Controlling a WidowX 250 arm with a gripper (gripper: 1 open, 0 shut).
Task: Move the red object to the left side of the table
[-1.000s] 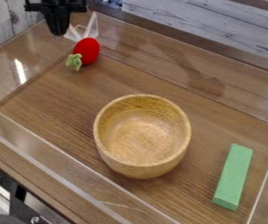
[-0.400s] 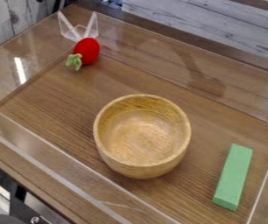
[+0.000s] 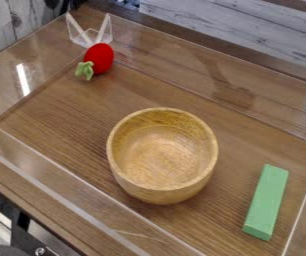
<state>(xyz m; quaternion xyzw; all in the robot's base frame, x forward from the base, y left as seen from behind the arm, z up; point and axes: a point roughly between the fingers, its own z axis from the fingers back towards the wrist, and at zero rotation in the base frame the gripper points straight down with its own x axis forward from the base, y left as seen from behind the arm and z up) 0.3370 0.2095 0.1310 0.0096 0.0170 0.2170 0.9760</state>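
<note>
The red object, a small toy strawberry [image 3: 97, 59] with a green leafy end, lies on the brown wood-grain table [image 3: 249, 130] at the far left, close to the clear acrylic wall. Nothing touches it. The gripper is out of view but for its dark fingertips at the top left edge; pale reflections show on the wall behind the strawberry.
A round wooden bowl [image 3: 163, 154] stands near the middle front. A flat green rectangular block [image 3: 265, 202] lies at the front right. Clear acrylic walls [image 3: 36, 150] border the tabletop on all sides.
The dark gripper that hung at the top left above the strawberry one second ago has gone up until only its dark fingertips show at the top edge. The strawberry has not moved.
</note>
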